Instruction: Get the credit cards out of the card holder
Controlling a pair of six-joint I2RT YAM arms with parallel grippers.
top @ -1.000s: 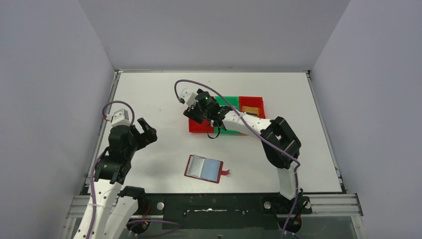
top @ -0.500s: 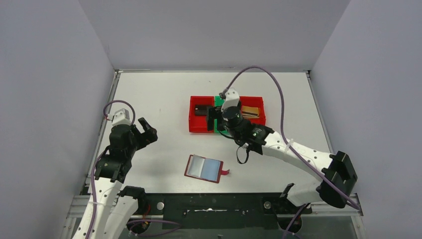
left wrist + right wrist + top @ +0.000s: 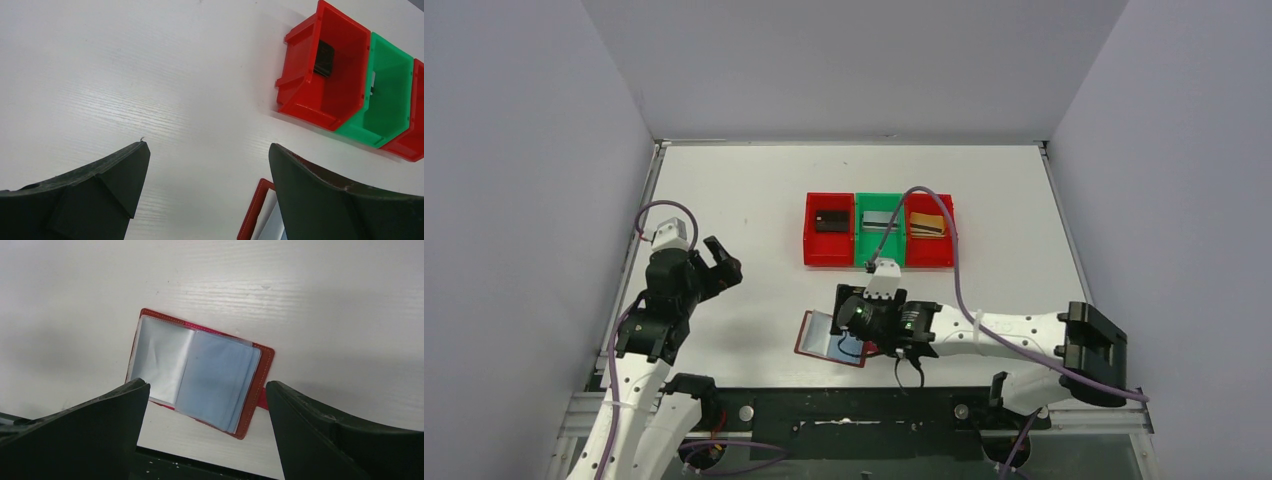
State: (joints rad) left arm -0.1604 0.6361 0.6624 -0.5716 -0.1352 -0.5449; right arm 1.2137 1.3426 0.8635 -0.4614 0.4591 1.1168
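The card holder (image 3: 200, 372) lies open and flat near the table's front edge, dark red with bluish clear sleeves in which no card shows. My right gripper (image 3: 207, 386) hovers over it, open, nothing between its fingers; in the top view the right gripper (image 3: 844, 322) covers the card holder's (image 3: 817, 335) right half. A black credit card (image 3: 830, 220) lies in the left red bin (image 3: 812, 243), a silver one (image 3: 880, 222) in the green bin (image 3: 865, 245), a gold one (image 3: 927, 224) in the right red bin (image 3: 944, 245). My left gripper (image 3: 719, 262) stands open and empty at the left, raised off the table.
The three bins stand in a row at mid-table. In the left wrist view the left gripper (image 3: 207, 146) frames bare white table, with the holder's corner (image 3: 255, 210) by the right finger (image 3: 340, 200). The table's dark front edge (image 3: 200, 465) runs just below the holder.
My right arm has swung back from over the bins to the front of the table, over the card holder, with its jaws widening. The left arm has stayed put.
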